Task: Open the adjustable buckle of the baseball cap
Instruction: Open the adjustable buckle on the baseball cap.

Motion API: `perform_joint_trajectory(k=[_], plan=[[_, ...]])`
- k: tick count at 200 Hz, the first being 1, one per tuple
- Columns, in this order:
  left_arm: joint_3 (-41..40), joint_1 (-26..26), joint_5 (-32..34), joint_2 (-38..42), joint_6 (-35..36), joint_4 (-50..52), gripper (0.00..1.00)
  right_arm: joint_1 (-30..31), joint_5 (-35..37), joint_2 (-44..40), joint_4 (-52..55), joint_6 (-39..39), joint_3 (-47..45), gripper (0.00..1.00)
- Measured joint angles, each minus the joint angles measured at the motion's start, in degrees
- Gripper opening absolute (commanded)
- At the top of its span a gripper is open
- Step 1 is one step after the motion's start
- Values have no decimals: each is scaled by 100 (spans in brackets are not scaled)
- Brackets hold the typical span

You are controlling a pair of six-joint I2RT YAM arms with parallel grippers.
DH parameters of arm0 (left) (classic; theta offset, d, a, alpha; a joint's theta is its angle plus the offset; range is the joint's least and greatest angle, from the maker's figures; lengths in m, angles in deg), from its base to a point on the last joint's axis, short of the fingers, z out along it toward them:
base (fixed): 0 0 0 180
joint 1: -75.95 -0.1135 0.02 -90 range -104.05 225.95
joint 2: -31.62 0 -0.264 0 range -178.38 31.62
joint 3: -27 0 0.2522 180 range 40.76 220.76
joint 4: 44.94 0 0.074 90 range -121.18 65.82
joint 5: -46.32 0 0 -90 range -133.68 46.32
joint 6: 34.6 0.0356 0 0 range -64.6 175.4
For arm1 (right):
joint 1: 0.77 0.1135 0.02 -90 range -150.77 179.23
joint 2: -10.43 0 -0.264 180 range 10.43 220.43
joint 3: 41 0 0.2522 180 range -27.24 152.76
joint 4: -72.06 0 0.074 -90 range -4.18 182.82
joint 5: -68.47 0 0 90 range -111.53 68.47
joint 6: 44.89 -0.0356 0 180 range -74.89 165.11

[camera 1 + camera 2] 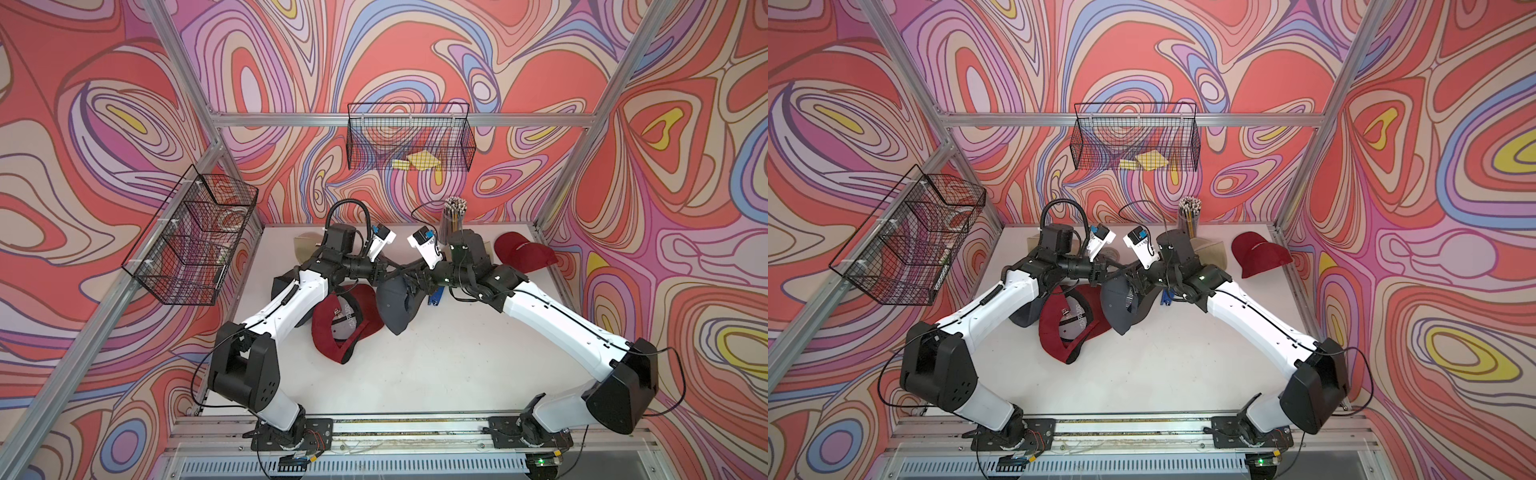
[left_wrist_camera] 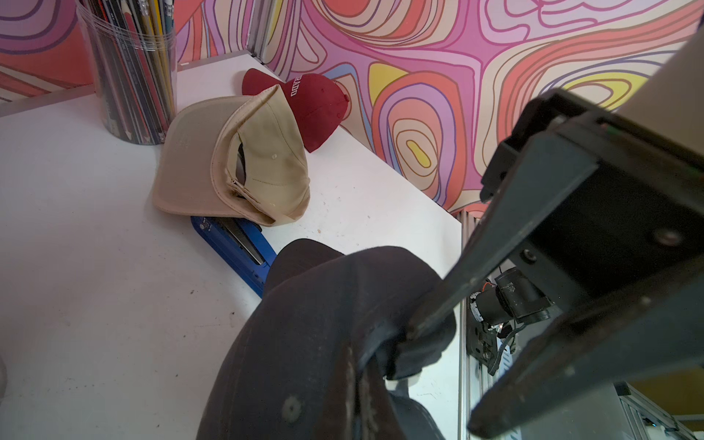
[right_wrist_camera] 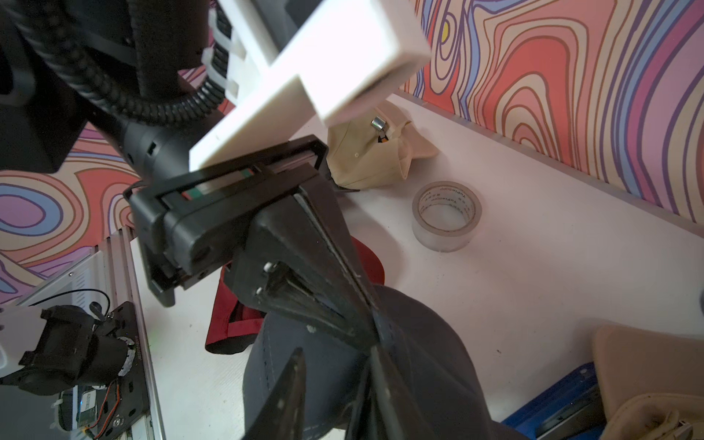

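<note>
Grey cap (image 1: 397,303) hangs over the surface (image 1: 436,365), rear edge clenched in left end effector (image 3: 367,329); right end effector (image 2: 442,381) released, jaws astride the fabric. Best: grip close beside the buckle, pull apart steadily.

Left arm (image 1: 291,299) and right arm (image 1: 540,307) angled inward over grey cap (image 1: 395,305), maroon cap (image 1: 332,332) alongside (underside up)

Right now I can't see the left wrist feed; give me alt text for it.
The dark grey cap fills the foreground, with the right gripper reaching in, jaws apart, one finger pressed against the cap's back band. Beyond it on the table lie a tan cap partly over a blue object, a maroon cap and a clear cup of pencils.
</note>
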Motion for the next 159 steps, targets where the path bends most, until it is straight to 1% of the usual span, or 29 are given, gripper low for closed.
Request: perform_joint_trajectory(k=[27, 46, 70, 87, 101, 129, 159], plan=[[0, 0, -2, 0, 0, 0, 0, 74, 151, 48, 83, 4, 55, 23], [0, 0, -2, 0, 0, 0, 0, 83, 251, 61, 153, 13, 63, 16], [0, 0, 28, 0, -2, 2, 0, 87, 321, 61, 214, 61, 63, 0], [13, 0, 168, 0, -22, 83, 0, 94, 323, 61, 240, 44, 63, 0], [103, 4, 415, -31, -105, 284, 0, 96, 286, 61, 243, 66, 63, 0], [254, -2, 839, -140, -264, 466, 0, 98, 57, -33, 157, 142, -55, 0], [284, -39, 979, -234, -424, 588, 0, 98, -168, -155, 133, 229, -271, 0]])
